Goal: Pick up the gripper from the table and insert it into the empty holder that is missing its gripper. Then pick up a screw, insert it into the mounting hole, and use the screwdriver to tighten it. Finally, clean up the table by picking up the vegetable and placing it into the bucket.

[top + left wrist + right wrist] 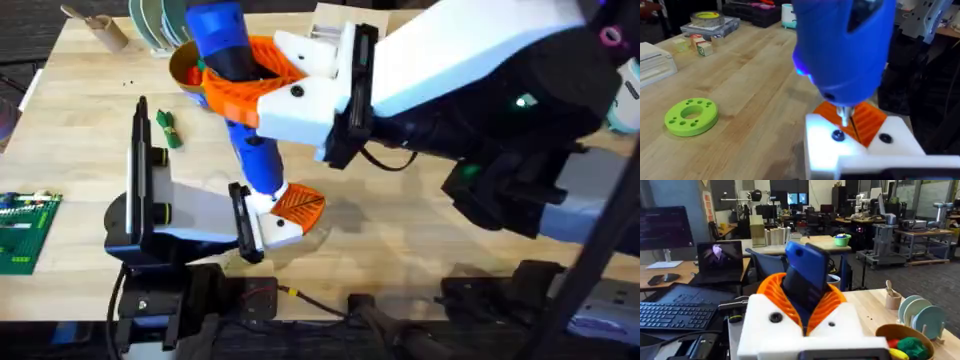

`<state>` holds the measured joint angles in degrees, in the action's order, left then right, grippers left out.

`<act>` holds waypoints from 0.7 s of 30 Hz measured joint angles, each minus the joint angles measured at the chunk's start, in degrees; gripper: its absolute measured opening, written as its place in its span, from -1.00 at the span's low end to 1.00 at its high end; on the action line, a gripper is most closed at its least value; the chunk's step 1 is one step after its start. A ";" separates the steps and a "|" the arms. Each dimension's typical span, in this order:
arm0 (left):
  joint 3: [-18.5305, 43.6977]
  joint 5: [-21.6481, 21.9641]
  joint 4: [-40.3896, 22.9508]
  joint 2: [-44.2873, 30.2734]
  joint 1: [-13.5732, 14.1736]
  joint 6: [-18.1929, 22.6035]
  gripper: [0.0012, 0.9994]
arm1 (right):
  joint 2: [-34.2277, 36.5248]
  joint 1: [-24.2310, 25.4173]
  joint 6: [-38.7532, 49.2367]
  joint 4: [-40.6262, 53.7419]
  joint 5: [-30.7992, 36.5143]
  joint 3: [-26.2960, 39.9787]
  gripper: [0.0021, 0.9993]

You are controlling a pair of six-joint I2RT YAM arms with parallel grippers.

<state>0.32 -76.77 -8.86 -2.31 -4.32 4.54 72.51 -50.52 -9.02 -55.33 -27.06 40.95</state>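
My right gripper (235,75) reaches across the table, shut on the blue screwdriver (250,140) between its orange ribbed pads (771,287). The screwdriver stands nearly upright. Its silvery tip (844,117) sits just above a black screw (838,135) in the white holder (825,150) on my left gripper (280,215). The orange gripper (300,205) piece is seated in that holder, beside the tip. A small dark green vegetable (168,128) lies on the table to the left. The bucket (183,62) with its orange-yellow rim stands at the back, partly hidden by the screwdriver.
A lime-green ring (691,116) lies flat on the table near the left arm. A green brick plate (20,232) sits at the left edge. Round plates in a rack (150,25) and a wooden cup (105,30) stand at the back. Cables run along the front edge.
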 joint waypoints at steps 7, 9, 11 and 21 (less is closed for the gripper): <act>0.00 -0.15 0.00 0.00 0.00 -0.02 -0.99 | 1.59 0.00 0.04 -0.28 -0.01 0.00 -0.92; 0.00 -0.15 0.00 0.00 0.00 -0.02 -0.99 | 1.76 0.00 0.04 -0.35 0.01 0.00 -0.92; 0.00 -0.15 0.00 0.00 0.00 -0.02 -0.99 | 1.88 0.00 0.04 -0.35 0.01 0.00 -0.92; 0.00 -0.15 -0.04 0.00 0.00 -0.02 -0.99 | 2.03 0.02 0.02 -1.84 0.01 0.00 -0.92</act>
<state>0.32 -76.93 -8.91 -2.31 -4.32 4.51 74.54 -50.51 -8.99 -57.17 -27.05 40.95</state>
